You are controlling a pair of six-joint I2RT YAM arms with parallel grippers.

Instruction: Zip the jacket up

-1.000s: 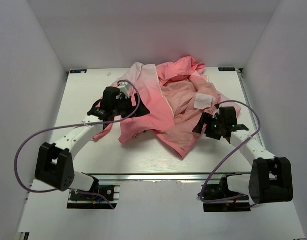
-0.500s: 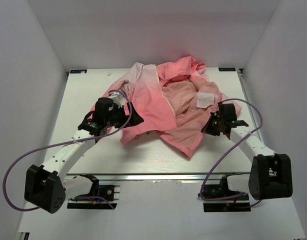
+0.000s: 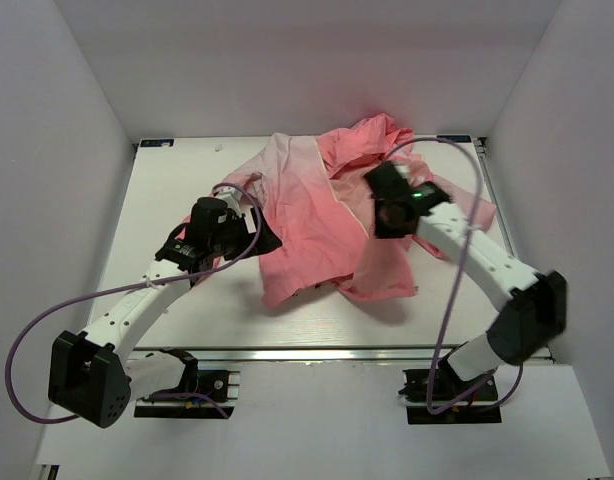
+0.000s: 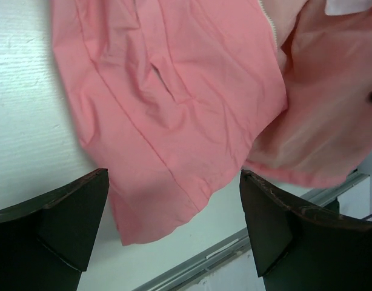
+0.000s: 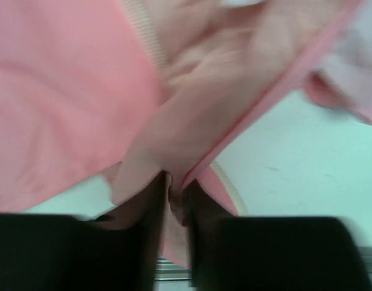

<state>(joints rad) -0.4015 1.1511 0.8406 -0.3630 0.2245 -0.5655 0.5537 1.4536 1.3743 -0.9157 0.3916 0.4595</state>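
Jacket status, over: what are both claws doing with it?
Left gripper open, hovering over the hem, holding nothing. Right gripper pinching a fold of jacket. Jacket crumpled, unzipped; one side of the zipper shows along the open front edge.

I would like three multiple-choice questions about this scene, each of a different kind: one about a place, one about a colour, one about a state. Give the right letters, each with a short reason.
1. Where is the left gripper?
A. at the left edge of the jacket
B. at its right edge
C. beside the far wall

2. What colour is the jacket?
A. blue
B. pink
C. green

3. How is the right gripper?
A. wide open over bare table
B. closed on a fold of the jacket
C. lying flat on the table

Answers:
1 A: the top view shows it at the jacket's left side.
2 B: pink cloth shows in every view.
3 B: the right wrist view shows cloth pinched between its jaws.
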